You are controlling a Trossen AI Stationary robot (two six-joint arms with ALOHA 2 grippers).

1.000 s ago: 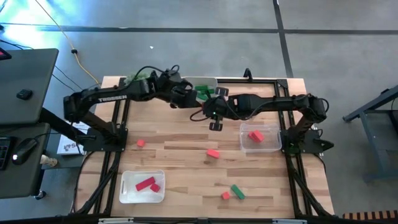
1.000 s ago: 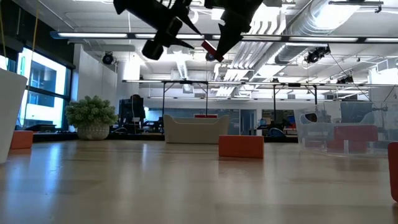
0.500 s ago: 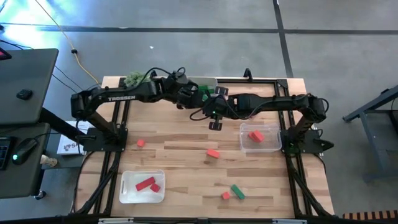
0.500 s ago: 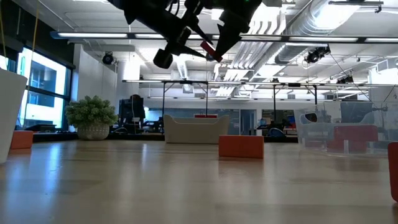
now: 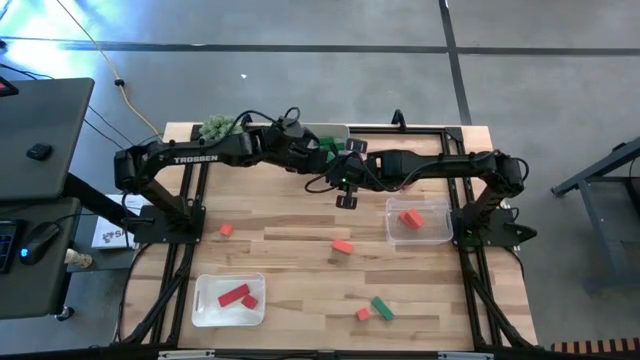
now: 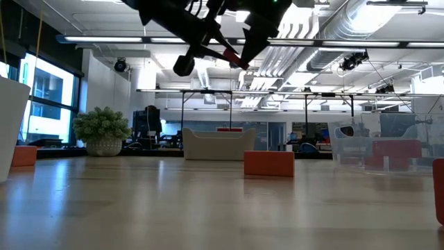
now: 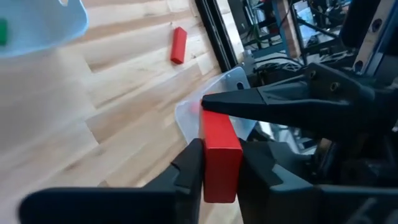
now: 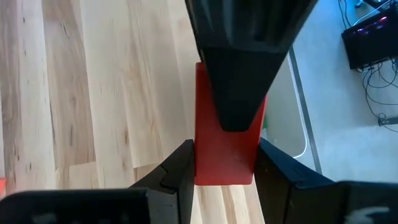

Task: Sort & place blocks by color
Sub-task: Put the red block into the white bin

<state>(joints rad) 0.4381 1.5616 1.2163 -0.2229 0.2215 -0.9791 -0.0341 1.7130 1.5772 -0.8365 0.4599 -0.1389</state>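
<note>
A red block (image 7: 221,149) hangs high above the middle of the table, with both grippers shut on it. My left gripper (image 7: 221,171) reaches in from the table's left and my right gripper (image 8: 225,169) from its right; they meet near the far tray (image 5: 335,133) of green blocks. In the low view the red block (image 6: 236,58) shows between the two dark grippers. Loose blocks lie flat on the wood: a red one (image 5: 227,229), a coral one (image 5: 343,246), a green one (image 5: 382,307) and a small orange one (image 5: 362,314). My left gripper pinches the red block by two opposite sides at one end (image 7: 219,183), between its two fingers. The block sticks out beyond the fingers, clear of the table. One right finger (image 7: 267,99) lies against the block's other end. My right gripper pinches the same block by two opposite sides (image 8: 208,171) between its two fingers. The block is held in the air above the wood. A left finger (image 8: 239,93) lies over the block's face and hides its far end.
A white tray (image 5: 205,310) with red blocks stands near the front left. A clear tray (image 5: 437,235) with a coral block stands at the right. A green plant ball (image 5: 214,127) sits at the far left corner. Bare wood lies between the trays.
My left gripper has closed on the red block that my right gripper holds. The right gripper and the block have stayed where they were.
</note>
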